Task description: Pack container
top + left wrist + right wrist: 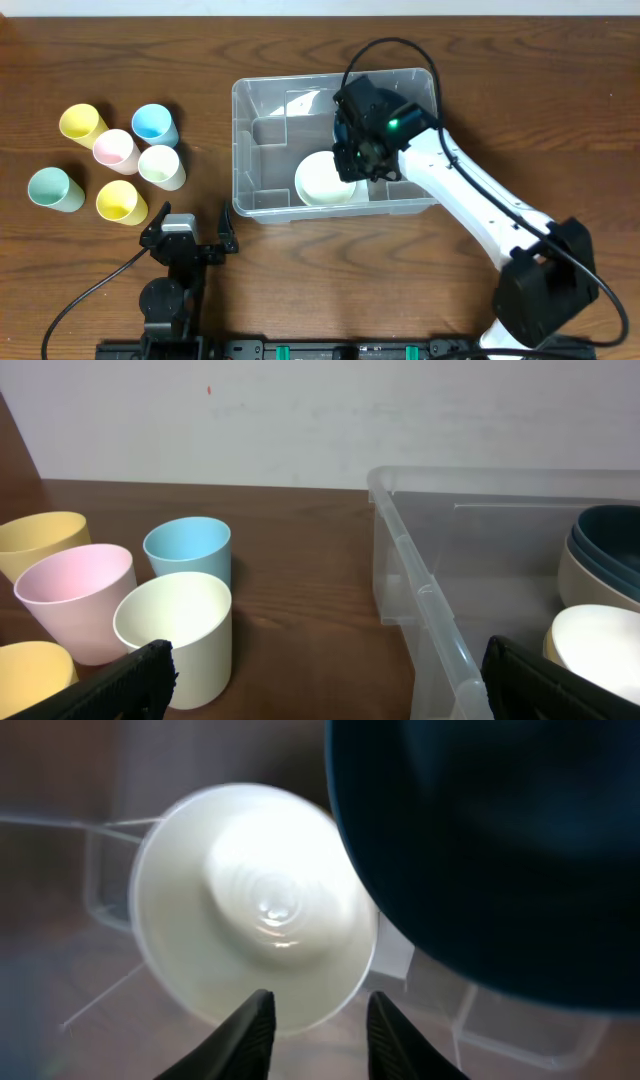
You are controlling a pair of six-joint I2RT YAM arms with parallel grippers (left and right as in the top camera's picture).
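The clear plastic container [241, 150] stands at mid-table; its rim shows in the left wrist view [420, 590]. A white bowl [320, 180] lies inside it at the front, also seen in the right wrist view [250, 910] and the left wrist view [600, 645]. A dark blue bowl [490, 850] sits next to it inside the container [610, 540]; the arm hides it from overhead. My right gripper [358, 165] hangs inside the container, open and empty [315, 1030], its tips above the white bowl's rim. My left gripper [188, 235] is open and empty [325, 685], in front of the container's left corner.
Several cups stand left of the container: yellow [82, 122], blue [154, 124], pink [114, 150], cream [161, 166], green [54, 188] and another yellow [120, 201]. The cream cup [175, 630] is nearest my left gripper's left finger.
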